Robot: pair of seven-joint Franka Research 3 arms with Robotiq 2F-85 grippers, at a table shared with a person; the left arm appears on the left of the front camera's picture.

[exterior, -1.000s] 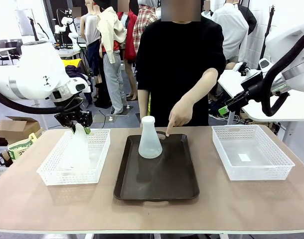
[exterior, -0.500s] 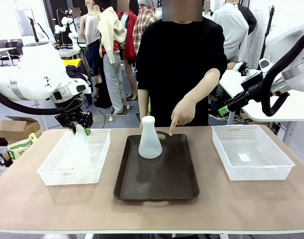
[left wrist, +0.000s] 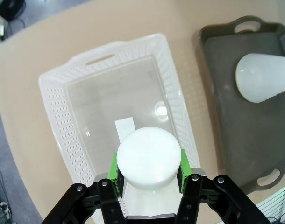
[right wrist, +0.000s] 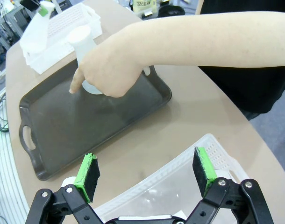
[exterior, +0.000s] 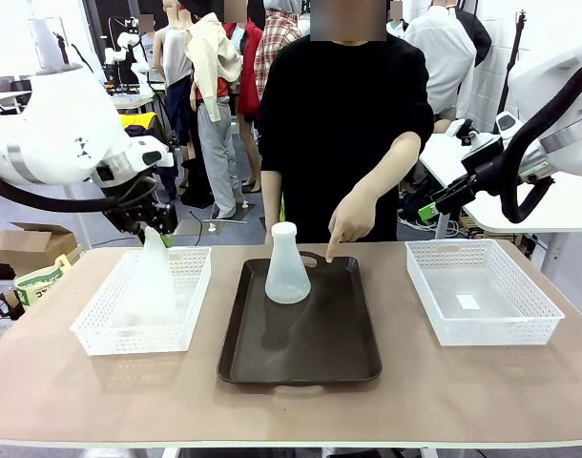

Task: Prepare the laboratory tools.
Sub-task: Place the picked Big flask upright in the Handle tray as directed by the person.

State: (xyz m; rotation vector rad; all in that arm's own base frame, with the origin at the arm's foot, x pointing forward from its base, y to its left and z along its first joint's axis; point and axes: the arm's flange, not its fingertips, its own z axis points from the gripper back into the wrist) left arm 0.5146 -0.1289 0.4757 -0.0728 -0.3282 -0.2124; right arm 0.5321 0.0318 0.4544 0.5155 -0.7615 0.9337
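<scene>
— Left gripper (exterior: 150,232), front view: is it pinching anything?
— Yes, the neck of one flask (exterior: 150,281), which stands in or just above the left basket (exterior: 191,315); I can't quite tell whether its base touches. The second flask (exterior: 287,267) stands on the tray (exterior: 310,358), and the person's hand (exterior: 346,224) points down at the tray beside it.
— And the left wrist view?
— Green pads (left wrist: 113,169) press both sides of the flask's neck (left wrist: 148,157), straight over the basket floor. To carry it well I'd lift straight up clear of the wall, keep it upright, then set it near the pointing finger.
— Right wrist view?
— Right gripper (right wrist: 147,170) is spread wide, holding nothing, above the right basket (right wrist: 180,179).
— Any writing?
— A small white label lies in the left basket; nothing readable on it.
</scene>
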